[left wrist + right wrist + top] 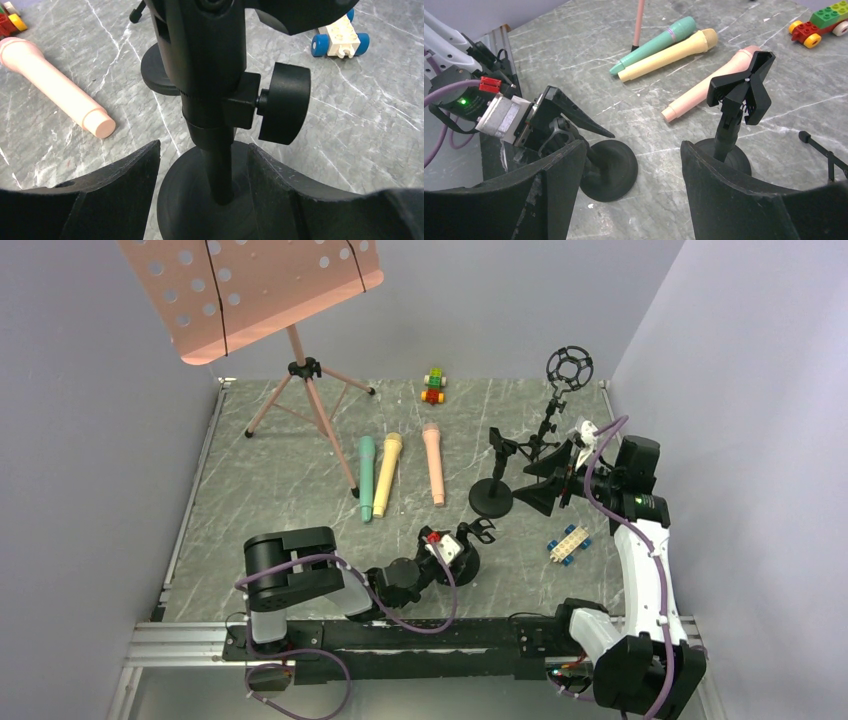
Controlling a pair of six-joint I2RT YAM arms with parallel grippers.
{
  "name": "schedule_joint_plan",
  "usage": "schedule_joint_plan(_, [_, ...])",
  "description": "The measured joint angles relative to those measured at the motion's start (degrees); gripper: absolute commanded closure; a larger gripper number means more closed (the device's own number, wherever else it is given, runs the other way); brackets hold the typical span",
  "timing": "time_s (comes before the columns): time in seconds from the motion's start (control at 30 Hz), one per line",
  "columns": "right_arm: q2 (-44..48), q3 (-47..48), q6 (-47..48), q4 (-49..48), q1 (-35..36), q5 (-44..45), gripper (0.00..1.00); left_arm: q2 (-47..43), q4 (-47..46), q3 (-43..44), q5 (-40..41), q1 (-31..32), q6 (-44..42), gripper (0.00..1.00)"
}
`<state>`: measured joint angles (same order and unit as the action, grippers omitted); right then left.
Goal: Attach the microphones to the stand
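Three microphones lie side by side at centre of the top view, none mounted: teal-green microphone (366, 478), pale yellow microphone (388, 473), salmon pink microphone (433, 462). Judged light, rigid, smooth plastic; best gripped mid-barrel, leaving the tail free for a clip. Music stand (250, 290) foot sits just beside the teal one, crowding that side.

Left wrist view: left gripper (203, 147) spread wide either side of a stand pole (220, 175), not clamping.

Right wrist view: right gripper (633, 147) agape, empty; clip stand (741, 92) right of centre, toy-brick car (819, 22) upper right.

walls (60, 440): plain pale grey | table (280, 490): dark grey marble — white veins | light: even
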<state>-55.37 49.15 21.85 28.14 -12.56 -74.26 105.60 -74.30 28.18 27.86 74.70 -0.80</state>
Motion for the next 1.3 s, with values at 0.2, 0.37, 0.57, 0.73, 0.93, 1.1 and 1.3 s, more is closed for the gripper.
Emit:
schedule_joint_plan(0.2, [-0.66, 0.00, 0.02, 0.00, 0.00, 0.02, 0.25, 0.22, -0.48, 0.00, 0.07, 0.13, 0.42, 0.39])
schedule_joint_plan(0.37, [-1.05, 0.00, 0.09, 0.02, 0.00, 0.02, 0.25, 0.33, -1.40, 0.02, 0.48, 0.13, 0.39, 0.50])
schedule_joint_plan(0.57, [-1.53, 0.00, 0.24, 0.04, 0.00, 0.02, 0.25, 0.37, -1.79, 0.02, 0.26, 0.33, -0.50, 0.87])
schedule_joint_plan(0.73, [-1.68, 0.00, 0.37, 0.07, 0.00, 0.04, 0.25, 0.22, -2.91, -0.31, 0.20, 0.52, -1.90, 0.99])
schedule_joint_plan(0.93, [-1.70, 0.00, 0.48, 0.07, 0.00, 0.04, 0.25, -4.37, -2.71, -5.51, -6.25, -1.97, -3.39, 0.97])
schedule_joint_plan(1.1, [-1.70, 0.00, 0.52, 0.09, 0.00, 0.02, 0.25, -6.67, -4.28, -9.68, -13.33, -6.73, -0.72, 0.90])
schedule_joint_plan(1.3, [-2.34, 0.00, 0.92, 0.44, 0.00, 0.04, 0.25, -6.75, -5.16, -10.91, -16.39, -9.20, 1.73, 0.38])
